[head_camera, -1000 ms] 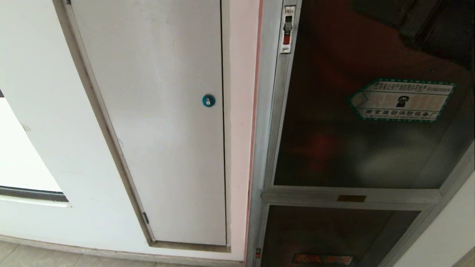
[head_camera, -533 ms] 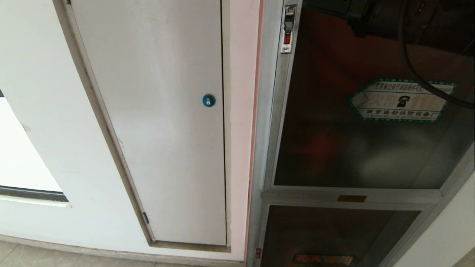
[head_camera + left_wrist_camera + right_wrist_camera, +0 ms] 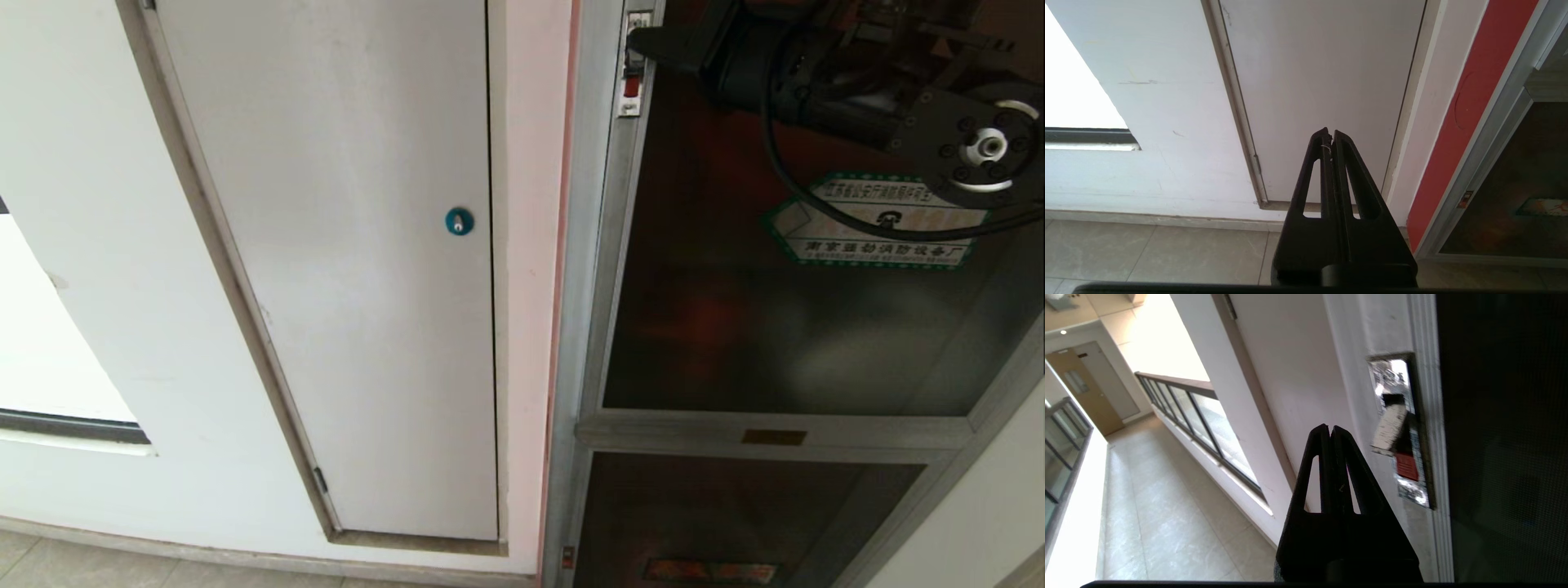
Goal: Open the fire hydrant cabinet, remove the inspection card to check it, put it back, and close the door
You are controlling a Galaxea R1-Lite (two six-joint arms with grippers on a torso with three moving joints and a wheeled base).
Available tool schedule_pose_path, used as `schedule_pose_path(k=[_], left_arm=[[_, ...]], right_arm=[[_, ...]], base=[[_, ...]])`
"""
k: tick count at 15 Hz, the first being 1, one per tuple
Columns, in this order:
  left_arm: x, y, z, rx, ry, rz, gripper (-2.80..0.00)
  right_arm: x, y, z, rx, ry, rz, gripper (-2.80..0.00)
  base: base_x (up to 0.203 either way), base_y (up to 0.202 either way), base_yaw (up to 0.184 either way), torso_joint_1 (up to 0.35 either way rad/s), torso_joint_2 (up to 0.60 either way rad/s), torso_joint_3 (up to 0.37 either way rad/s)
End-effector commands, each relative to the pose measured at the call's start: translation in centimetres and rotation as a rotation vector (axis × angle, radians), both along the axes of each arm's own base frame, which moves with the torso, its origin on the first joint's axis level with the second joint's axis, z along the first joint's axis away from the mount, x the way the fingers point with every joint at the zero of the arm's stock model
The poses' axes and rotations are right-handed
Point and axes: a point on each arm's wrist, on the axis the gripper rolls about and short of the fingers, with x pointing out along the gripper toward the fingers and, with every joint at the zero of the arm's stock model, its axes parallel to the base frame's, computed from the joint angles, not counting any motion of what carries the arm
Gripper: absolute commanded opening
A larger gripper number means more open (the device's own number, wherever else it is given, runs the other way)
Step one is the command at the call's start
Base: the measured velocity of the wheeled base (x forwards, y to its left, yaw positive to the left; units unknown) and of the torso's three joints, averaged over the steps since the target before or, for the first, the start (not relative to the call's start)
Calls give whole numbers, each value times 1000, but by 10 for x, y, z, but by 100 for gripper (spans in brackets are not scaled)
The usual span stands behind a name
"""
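The fire hydrant cabinet (image 3: 589, 245) fills the right half of the head view, its silver frame against the pink wall. Its door (image 3: 775, 327), dark tinted glass with a green-bordered telephone sticker (image 3: 882, 237), is closed. The slim latch (image 3: 632, 69) with a red insert sits at the door's upper left edge. My right gripper (image 3: 645, 41) reaches in from the top right, shut and empty, its tip just beside the latch (image 3: 1404, 433); contact cannot be told. In the right wrist view, the gripper (image 3: 1329, 428) points past the latch's side. The inspection card is hidden. My left gripper (image 3: 1329, 131) hangs low, shut and empty.
A plain white panel (image 3: 367, 269) with a blue round lock (image 3: 459, 221) stands left of the cabinet. A smaller lower glass panel (image 3: 735, 523) sits under the door. A railing (image 3: 1180, 400) lines the tiled corridor floor (image 3: 1147, 522) along the wall.
My right arm has come into the head view from the top right and its shut gripper has travelled left across the glass door to the latch. The door stays closed.
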Motion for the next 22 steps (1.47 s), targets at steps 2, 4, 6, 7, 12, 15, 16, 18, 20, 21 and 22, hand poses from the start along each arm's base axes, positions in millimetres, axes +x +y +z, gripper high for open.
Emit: schedule_pose_path(k=[2, 4, 6, 7, 12, 15, 16, 18, 20, 21, 22], left_arm=[[0, 0, 0, 0, -1, 0, -280], [0, 0, 0, 0, -1, 0, -280], [0, 0, 0, 0, -1, 0, -280], [0, 0, 0, 0, -1, 0, -280], [0, 0, 0, 0, -1, 0, -280], [0, 0, 0, 0, -1, 0, -280], [0, 0, 0, 0, -1, 0, -280], [0, 0, 0, 0, -1, 0, -280], [0, 0, 0, 0, -1, 0, -280], [0, 0, 0, 0, -1, 0, -280], [0, 0, 0, 0, -1, 0, -280]], right_arm=[[15, -1, -12, -3, 19, -13, -280], [21, -3, -16, -3, 32, -22, -280], [22, -4, -17, 0, 38, -25, -280], [24, -4, -19, 0, 42, -27, -280], [36, -10, -28, 1, 59, -56, -280], [39, -14, -30, 6, 69, -63, -280], [41, -15, -31, 23, 84, -63, -280], [45, -17, -34, 32, 82, -69, -280], [50, -15, -40, 28, 96, -71, -280], [55, -14, -46, 24, 109, -73, -280], [57, -15, -48, 24, 116, -79, -280]], base=[[0, 0, 0, 0, 0, 0], [0, 0, 0, 0, 0, 0], [0, 0, 0, 0, 0, 0], [0, 0, 0, 0, 0, 0], [0, 0, 0, 0, 0, 0], [0, 0, 0, 0, 0, 0], [0, 0, 0, 0, 0, 0], [0, 0, 0, 0, 0, 0], [0, 0, 0, 0, 0, 0], [0, 0, 0, 0, 0, 0], [0, 0, 0, 0, 0, 0]])
